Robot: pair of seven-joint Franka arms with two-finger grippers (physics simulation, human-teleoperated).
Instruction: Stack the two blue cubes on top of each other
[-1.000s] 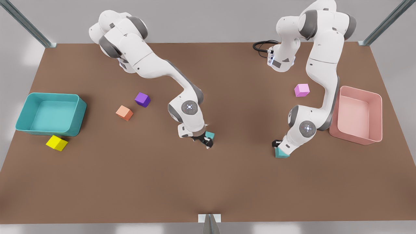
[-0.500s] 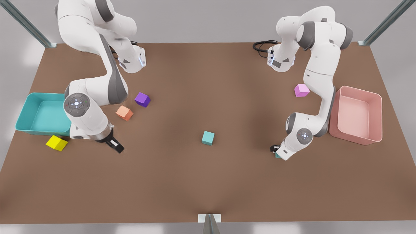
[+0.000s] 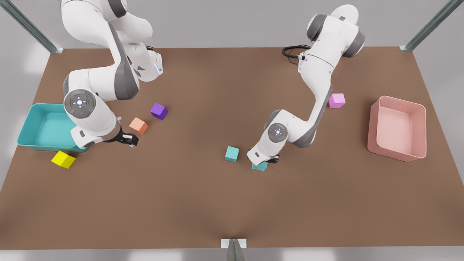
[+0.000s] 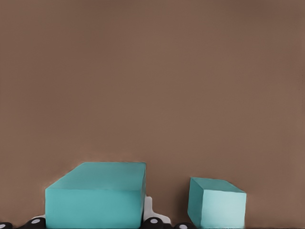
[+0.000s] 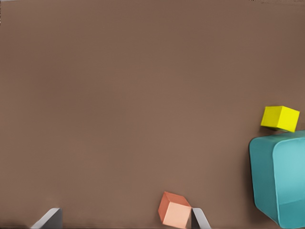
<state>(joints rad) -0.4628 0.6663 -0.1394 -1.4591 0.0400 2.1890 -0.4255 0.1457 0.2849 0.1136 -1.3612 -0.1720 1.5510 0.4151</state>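
One blue cube (image 3: 232, 153) rests on the brown table (image 3: 217, 203) near its middle. The second blue cube (image 3: 260, 166) sits in my left gripper (image 3: 265, 162), which is shut on it just to the front view's right of the first. The left wrist view has the held cube (image 4: 97, 195) close up, with the resting cube (image 4: 217, 203) beside it and apart from it. My right gripper (image 3: 127, 140) is open at the front view's left, beside an orange cube (image 3: 139, 125), with nothing between its fingers (image 5: 199, 219).
A purple cube (image 3: 158, 110) lies past the orange cube (image 5: 175, 210). A yellow cube (image 3: 63, 159) sits by a teal bin (image 3: 25, 143) at the front view's left. A pink cube (image 3: 336, 100) and a pink bin (image 3: 420, 108) are at the right.
My left gripper has carried its blue cube from the front view's right to beside the middle cube. The right gripper let go of the middle cube and withdrew left, near the orange cube.
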